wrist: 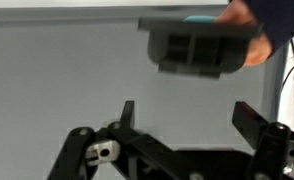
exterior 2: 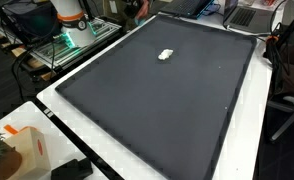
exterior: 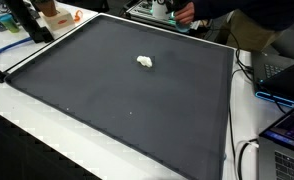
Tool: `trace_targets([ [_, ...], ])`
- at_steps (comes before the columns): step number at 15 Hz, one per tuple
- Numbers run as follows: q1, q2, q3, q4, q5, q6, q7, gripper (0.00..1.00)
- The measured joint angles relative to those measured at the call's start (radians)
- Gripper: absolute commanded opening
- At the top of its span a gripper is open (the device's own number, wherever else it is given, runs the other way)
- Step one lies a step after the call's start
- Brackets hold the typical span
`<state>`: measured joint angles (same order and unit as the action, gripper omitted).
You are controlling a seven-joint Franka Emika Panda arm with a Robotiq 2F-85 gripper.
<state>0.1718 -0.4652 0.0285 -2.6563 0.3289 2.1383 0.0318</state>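
In the wrist view my gripper [wrist: 187, 118] rises from the bottom edge, open, with nothing between its two dark fingers [wrist: 127, 114]. Beyond it is a plain grey surface. At the upper right of that view a person's hand [wrist: 249, 30] holds a dark grey ribbed block [wrist: 197, 45] well beyond the fingertips. A small crumpled white object [exterior: 145, 62] [exterior 2: 166, 54] lies alone on the large black mat [exterior: 127, 110] [exterior 2: 167, 105] in both exterior views. The arm's white base [exterior 2: 72, 20] stands off the middle of one side of the mat. I cannot make out the gripper itself in either exterior view.
A person [exterior: 202, 12] leans in at the mat's far edge. Laptops and cables [exterior: 282, 100] crowd one side of the white table. A white and orange box [exterior 2: 22, 148] and a black item [exterior 2: 72, 170] sit near a corner. A rack with green lights [exterior 2: 57, 45] stands under the base.
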Motion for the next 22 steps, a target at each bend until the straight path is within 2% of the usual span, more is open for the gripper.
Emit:
trace_targets([
  [3, -0.002, -0.027, -0.006, 0.041, 0.038, -0.1, -0.006, 1.0],
  [4, -0.004, -0.032, -0.01, 0.054, 0.044, -0.124, -0.007, 0.8],
  [11, -0.022, -0.034, -0.029, 0.099, 0.059, -0.178, -0.028, 0.27],
  [12, -0.025, -0.034, -0.029, 0.102, 0.059, -0.179, -0.033, 0.23],
  [17, -0.03, -0.034, -0.029, 0.111, 0.07, -0.184, -0.039, 0.23],
  [18, -0.03, -0.035, -0.029, 0.111, 0.078, -0.184, -0.045, 0.48],
  [22, -0.032, -0.03, -0.026, 0.112, 0.079, -0.183, -0.047, 0.48],
])
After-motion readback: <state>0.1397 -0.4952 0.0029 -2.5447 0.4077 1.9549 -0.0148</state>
